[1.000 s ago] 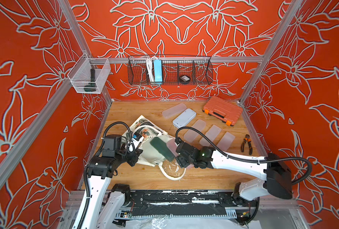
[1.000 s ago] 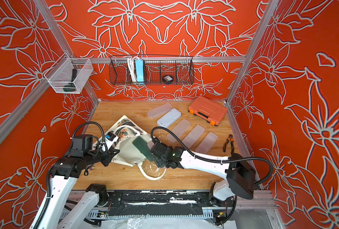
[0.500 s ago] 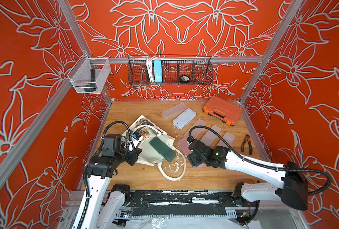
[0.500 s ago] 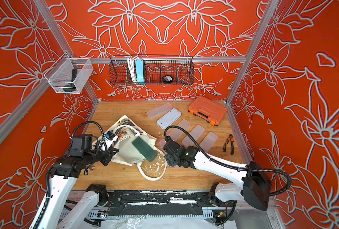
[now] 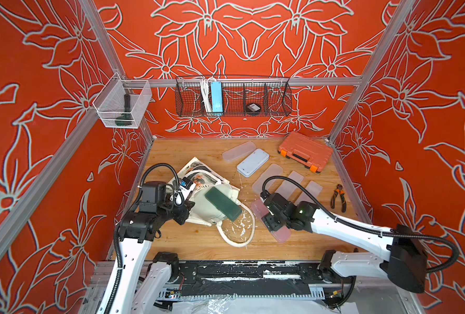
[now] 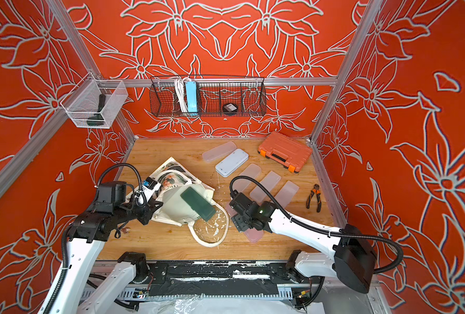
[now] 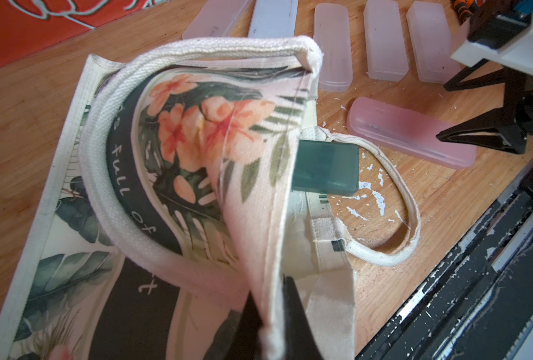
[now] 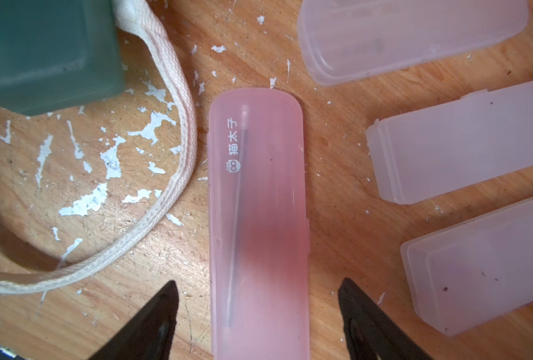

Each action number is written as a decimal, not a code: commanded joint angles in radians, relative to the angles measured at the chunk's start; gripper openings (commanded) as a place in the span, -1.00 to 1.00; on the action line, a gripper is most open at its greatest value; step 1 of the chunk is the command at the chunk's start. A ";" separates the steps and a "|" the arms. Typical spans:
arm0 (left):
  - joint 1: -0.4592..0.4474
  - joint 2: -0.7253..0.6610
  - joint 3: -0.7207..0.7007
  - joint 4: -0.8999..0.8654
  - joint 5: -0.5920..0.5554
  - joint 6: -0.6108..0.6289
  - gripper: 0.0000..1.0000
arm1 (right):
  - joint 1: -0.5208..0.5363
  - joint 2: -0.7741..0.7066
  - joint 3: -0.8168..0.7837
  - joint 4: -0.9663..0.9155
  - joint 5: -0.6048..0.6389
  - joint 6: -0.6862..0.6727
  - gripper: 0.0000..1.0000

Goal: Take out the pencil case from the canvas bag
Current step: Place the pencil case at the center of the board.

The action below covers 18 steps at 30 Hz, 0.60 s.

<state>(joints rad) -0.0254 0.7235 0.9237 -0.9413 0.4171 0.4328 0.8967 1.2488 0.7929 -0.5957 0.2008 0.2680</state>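
Over the last second the right gripper (image 5: pixel 269 221) has let go of a pink case and drawn back toward its own side. The dark green pencil case lay on the bag then, much as now.

In both top views the case rests on the cream cloth of the canvas bag (image 5: pixel 202 179), well apart from that gripper. The gripper hangs with jaws spread over the pink case (image 5: pixel 281 234) on the table (image 5: pixel 188 244). The pencil case's long axis runs diagonally from back-left to front-right, with its front end at the handle loop (image 5: pixel 251 231). The left gripper (image 5: pixel 185 211) sits at the bag's left edge, and its own body hides its grip.

In the left wrist view, the two dark fingers (image 7: pixel 296 324) are pinched tight on a raised fold of the bag (image 7: pixel 196 140). Past that fold only one end of the pencil case (image 7: pixel 326 170) shows. Cloth hides the rest, so how much of it lies inside cannot be told.

In the right wrist view, the fingertips stand either side of the pink case (image 8: pixel 259 187) and touch nothing. Only a corner of the pencil case (image 8: pixel 41 46) shows, cut off by the frame edge, just beside the loop (image 8: pixel 178 140).
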 commanded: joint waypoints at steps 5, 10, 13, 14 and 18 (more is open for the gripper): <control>0.002 -0.004 0.040 0.030 0.045 -0.014 -1.00 | -0.013 0.074 0.023 -0.026 -0.028 -0.008 0.63; 0.002 -0.005 0.041 0.030 0.049 -0.016 -1.00 | -0.017 0.097 0.017 -0.010 -0.040 0.020 0.68; 0.002 -0.007 0.040 0.029 0.050 -0.017 -1.00 | -0.019 0.110 0.011 -0.003 -0.046 0.038 0.70; 0.002 -0.009 0.039 0.029 0.049 -0.017 -1.00 | -0.019 0.113 0.007 -0.001 -0.046 0.045 0.70; 0.002 -0.012 0.034 0.030 0.048 -0.017 -1.00 | -0.019 0.125 0.004 0.000 -0.056 0.075 0.73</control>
<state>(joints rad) -0.0254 0.7265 0.9314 -0.9413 0.4206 0.4213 0.8845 1.3628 0.7937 -0.5900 0.1635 0.3080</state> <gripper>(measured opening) 0.099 0.863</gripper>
